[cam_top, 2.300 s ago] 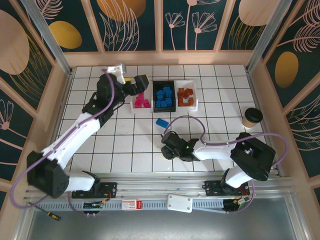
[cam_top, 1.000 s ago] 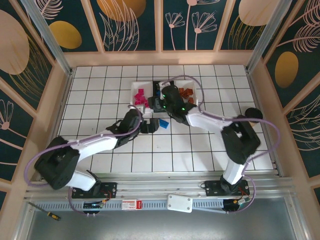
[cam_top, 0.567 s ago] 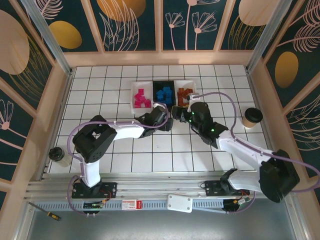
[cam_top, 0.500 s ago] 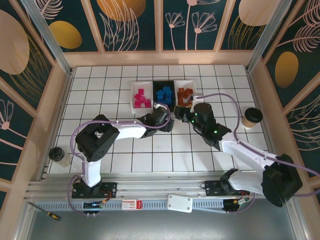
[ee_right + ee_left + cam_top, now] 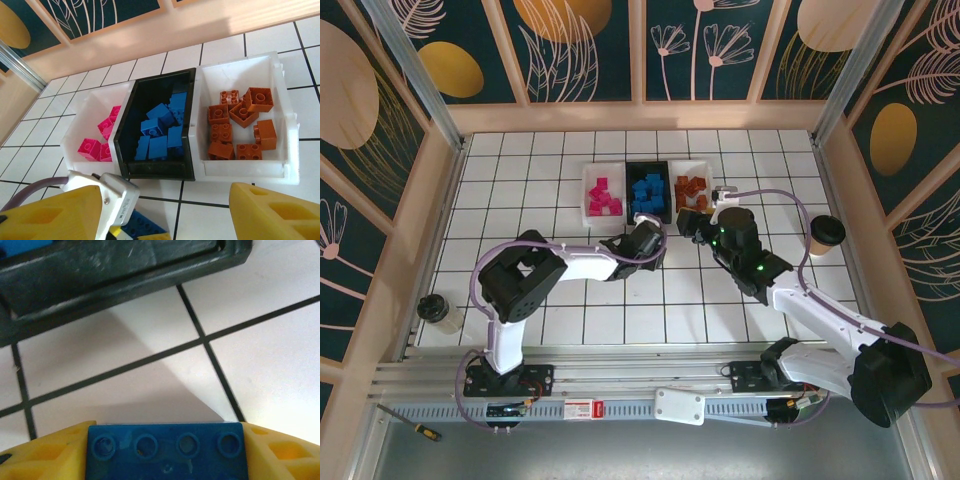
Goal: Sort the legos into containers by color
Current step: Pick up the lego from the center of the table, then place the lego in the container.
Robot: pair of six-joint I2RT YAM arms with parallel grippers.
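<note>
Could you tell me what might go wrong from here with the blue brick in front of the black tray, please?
1. The left gripper pinches the brick by its ends; a shallow grip could let it slip on lifting.
2. The black tray stands just ahead of it; a low carry could shove the tray.
3. The right gripper, open, hangs close beside the left one; the arms may collide.
</note>
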